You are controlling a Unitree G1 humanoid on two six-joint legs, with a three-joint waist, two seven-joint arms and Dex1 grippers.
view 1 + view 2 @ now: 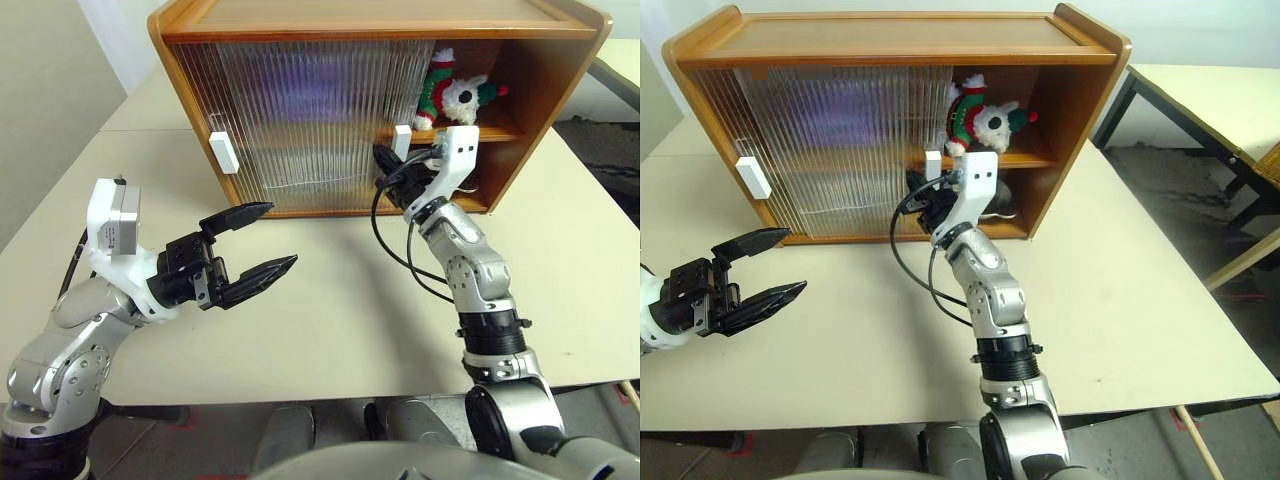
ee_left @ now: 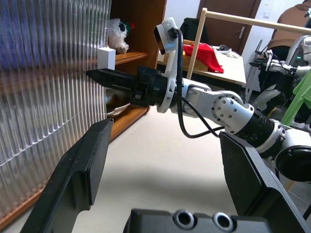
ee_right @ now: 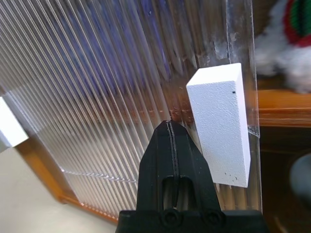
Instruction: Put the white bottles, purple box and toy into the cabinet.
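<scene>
The cabinet (image 1: 380,18) stands at the back of the table, its ribbed sliding doors covering all but the right end. The toy (image 1: 455,92), a white plush bear in red and green, lies on the upper shelf in that open end. A blurred lilac shape, the purple box (image 1: 325,85), shows through the door. The white bottles are hidden. My right gripper (image 1: 385,160) is shut, its tip (image 3: 169,127) against the ribbed door just beside the right white handle (image 3: 221,124). My left gripper (image 1: 282,234) hangs open and holds nothing over the table in front of the cabinet.
A steel bowl (image 2: 114,99) sits on the lower shelf in the open end. A second white handle (image 1: 224,152) is on the left door. Another table (image 1: 1200,100) stands to the right. A person (image 2: 291,19) and a red cloth (image 2: 204,51) are in the background.
</scene>
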